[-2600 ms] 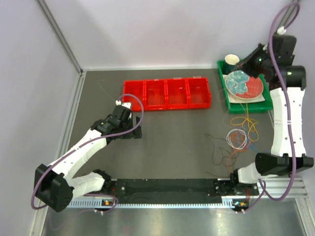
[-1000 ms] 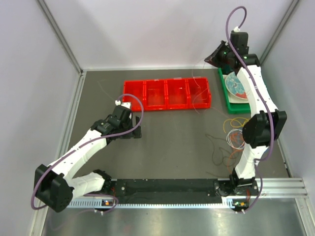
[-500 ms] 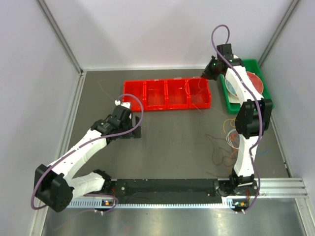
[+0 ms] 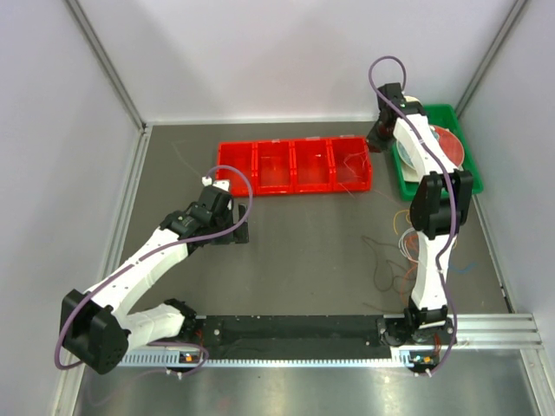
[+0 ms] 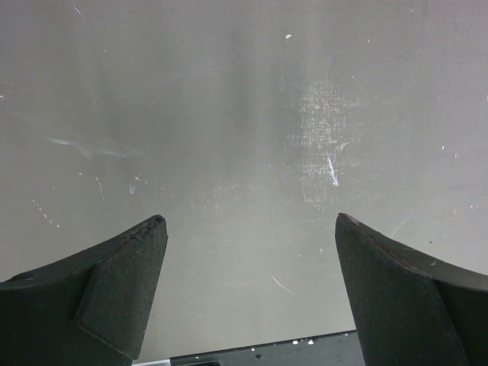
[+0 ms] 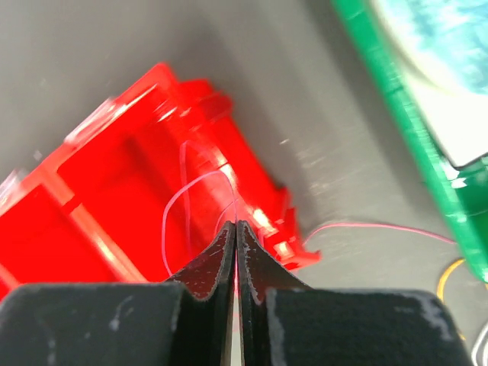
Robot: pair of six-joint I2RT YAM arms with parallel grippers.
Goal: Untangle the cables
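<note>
Right claw is pinched shut on a hair-thin pale pink wire loop above the 3 o'clock end of the red four-compartment plastic bin. The other thin coloured wire loops lie at 4 o'clock on the dark grey bench. Left claw gapes wide, holding nothing.
</note>
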